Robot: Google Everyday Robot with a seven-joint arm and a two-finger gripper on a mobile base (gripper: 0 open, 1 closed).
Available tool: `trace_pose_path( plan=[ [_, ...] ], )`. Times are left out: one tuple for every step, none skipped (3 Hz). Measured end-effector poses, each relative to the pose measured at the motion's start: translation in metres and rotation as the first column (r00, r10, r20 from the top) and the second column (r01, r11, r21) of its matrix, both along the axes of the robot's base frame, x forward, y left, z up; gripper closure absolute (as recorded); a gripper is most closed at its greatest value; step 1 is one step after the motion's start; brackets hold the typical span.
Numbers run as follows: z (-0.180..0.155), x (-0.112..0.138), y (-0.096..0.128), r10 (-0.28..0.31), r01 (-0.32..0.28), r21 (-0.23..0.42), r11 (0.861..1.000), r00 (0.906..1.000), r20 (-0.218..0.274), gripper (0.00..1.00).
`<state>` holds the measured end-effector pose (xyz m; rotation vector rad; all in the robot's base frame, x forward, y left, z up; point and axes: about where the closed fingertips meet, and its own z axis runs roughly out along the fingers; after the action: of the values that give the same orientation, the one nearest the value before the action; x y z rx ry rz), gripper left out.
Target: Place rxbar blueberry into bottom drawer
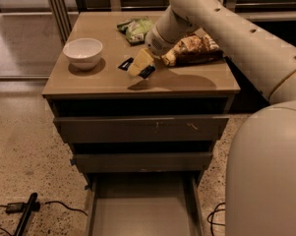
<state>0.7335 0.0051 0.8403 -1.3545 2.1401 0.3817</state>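
1. rxbar blueberry [125,63]: a small flat dark navy wrapper. Only its two ends show, one to the left of the gripper and one just right and nearer. If there's print on it, I can't read it from here.
2. It's lying on the worktop [108,85], roughly in the middle, right of the bowl and nearer than the two snack bags.
3. The gripper [140,65] sits right on top of the bar and covers its middle. Honestly can't tell if the jaws are clenched on it or released.
4. The cream arm [226,26] comes in from the far right, passing over the chip bag.
5. Count of bars: one, just that one.
6. Bowls: one white bowl [83,52], at the left of the worktop, well apart from the bar.
7. Snack bags: two. A green bag [134,29] at the far side, and a yellow-brown chip bag [195,49] to the right, partly under the arm.
8. Drawers: three, grey-brown, stacked. The top drawer [137,128] and the middle drawer [140,162] are each out a little.
9. The bottom drawer [142,213] is out much further towards the near side, with a plain flat grey floor showing.
10. Grippers: one. The robot's big rounded body [268,176] fills the near right corner.
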Motion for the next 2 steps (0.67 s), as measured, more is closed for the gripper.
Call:
trace_pose_path(
  plan=[
    [-0.0155, 0.0013, 0.0141, 0.023, -0.023, -0.009, 1.000, 0.9995, -0.020, 0.00],
    [-0.0201, 0.0013, 0.0171, 0.026, -0.026, -0.011, 1.000, 0.9993, -0.029, 0.00]
  ],
)
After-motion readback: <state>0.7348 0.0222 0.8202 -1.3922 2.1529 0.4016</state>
